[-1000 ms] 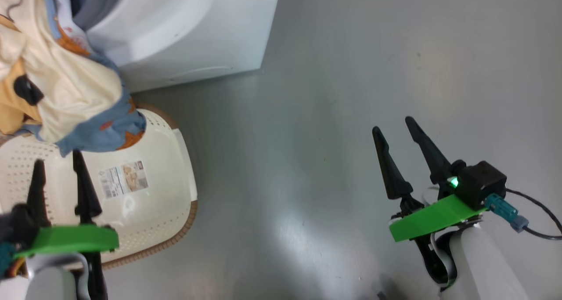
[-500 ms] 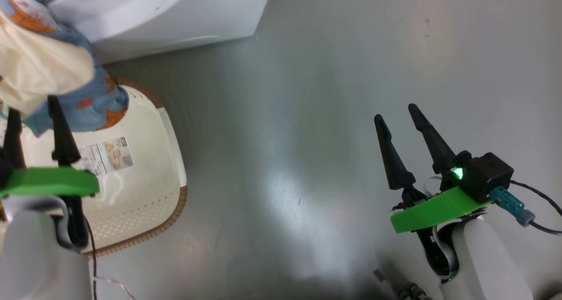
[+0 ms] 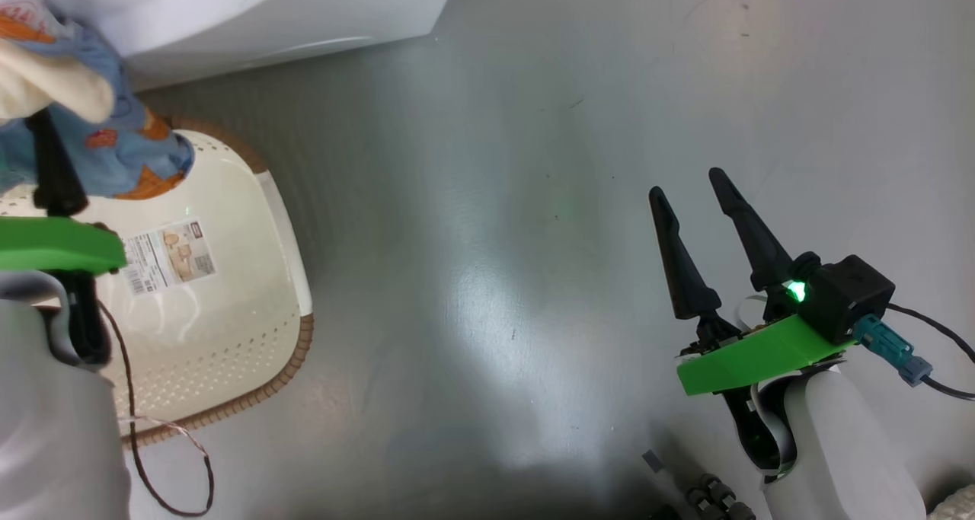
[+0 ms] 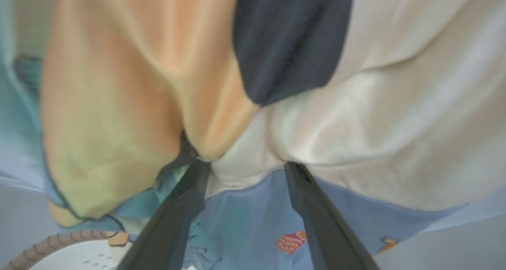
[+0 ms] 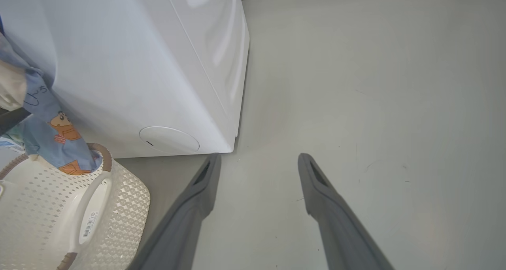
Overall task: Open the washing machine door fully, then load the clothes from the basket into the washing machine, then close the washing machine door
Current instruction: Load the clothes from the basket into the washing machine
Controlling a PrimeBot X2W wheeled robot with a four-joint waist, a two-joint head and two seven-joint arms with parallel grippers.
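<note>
Listing by pincer.

Left gripper (image 4: 245, 163): jaws spread wide and not closed on anything. Both fingertips (image 4: 197, 163) push into the clothes (image 4: 355, 104), which bulge directly ahead of the tips and between them.
- Cream fabric lies ahead and to the right of the tips.
- An orange-tan fold lies ahead to the left, with a dark navy patch further ahead.
- Light blue printed cloth drapes below, between the two fingers.

Basket (image 3: 228, 276): beneath and behind the left fingers. Its label sticker (image 3: 167, 255) sits just beside that gripper's green bracket (image 3: 53, 244). The blue hem hangs down to the basket's far rim.

Right gripper (image 5: 259, 157): jaws wide and empty, over bare grey floor (image 5: 375, 104). It is well apart from the clothes and basket, which both lie off to its left.

Washing machine (image 5: 138, 64): ahead and to the left of the right gripper. Its round flap (image 5: 169, 139) is near the tip of that gripper's left finger.
</note>
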